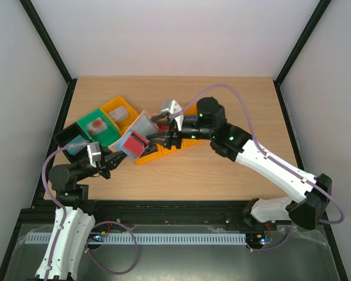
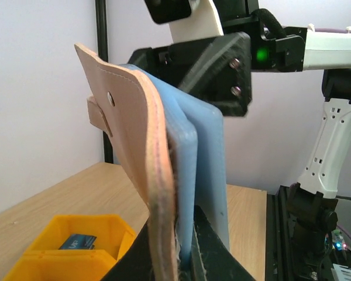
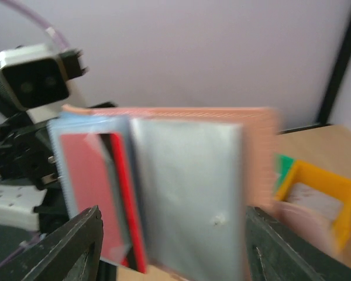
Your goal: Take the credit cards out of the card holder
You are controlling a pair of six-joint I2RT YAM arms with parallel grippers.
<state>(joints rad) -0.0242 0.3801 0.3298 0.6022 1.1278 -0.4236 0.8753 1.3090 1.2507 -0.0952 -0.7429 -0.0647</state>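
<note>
The card holder [image 2: 141, 146], tan outside and light blue inside, stands upright and open, with my left gripper [image 2: 187, 257] shut on its lower edge. From above it hangs over the bins, the card holder [image 1: 141, 124] held by my left gripper [image 1: 113, 156]. Its inner face shows a red card [image 3: 88, 187] in the left pocket and a grey card [image 3: 187, 193] on the right. My right gripper [image 3: 175, 252] is open, its fingers [image 3: 70, 246] spread to either side of the holder's face, touching nothing. In the top view my right gripper [image 1: 158, 130] sits just right of the holder.
A row of small bins lies at the left: black [image 1: 69, 140], green [image 1: 99, 126] and yellow [image 1: 120, 111], with an orange bin [image 1: 164, 153] under the holder. A yellow bin [image 2: 70, 246] with a dark card in it sits below my right arm. The right arm's black wrist [image 2: 216, 64] looms close behind the holder.
</note>
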